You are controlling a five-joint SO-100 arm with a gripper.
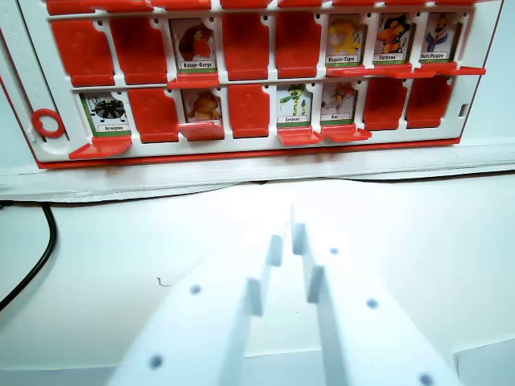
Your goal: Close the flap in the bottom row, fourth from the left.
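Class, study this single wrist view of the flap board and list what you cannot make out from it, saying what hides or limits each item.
- Top row of flaps: cut off by the wrist view's upper edge.
- Third bottom-row card: its label is hidden by its lowered flap.
- Black cable: leaves the wrist view's left edge; its ends are unseen.
- Tool: overexposed white, its base cut off by the lower edge.
- Board's top right corner: cut off by the wrist view's upper edge.

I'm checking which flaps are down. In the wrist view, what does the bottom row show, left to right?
Spider card → closed flap → brown animal card → closed flap → snake card → rat card → closed flap → closed flap.
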